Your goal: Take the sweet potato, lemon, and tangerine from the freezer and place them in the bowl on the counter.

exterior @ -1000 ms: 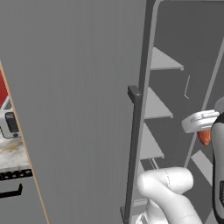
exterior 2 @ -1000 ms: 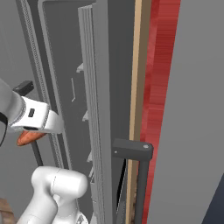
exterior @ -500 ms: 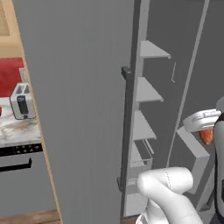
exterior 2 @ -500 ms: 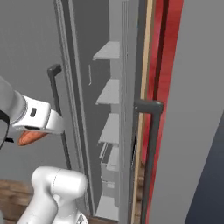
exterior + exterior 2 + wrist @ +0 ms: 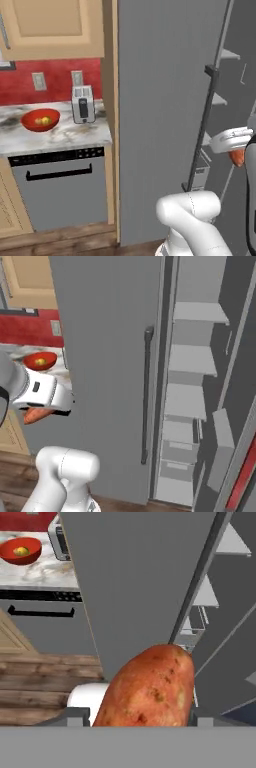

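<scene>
Far left on the marble counter (image 5: 65, 137), the red bowl (image 5: 40, 120) holds the yellow lemon (image 5: 45, 120) beside a toaster (image 5: 83, 103), while to the right, near the open grey freezer (image 5: 192, 406), the gripper (image 5: 142, 719) clamps the reddish-brown sweet potato (image 5: 150, 687).

sweet potato (image 5: 150, 687): lower end cut off | bowl (image 5: 40, 120): contents too small
</scene>
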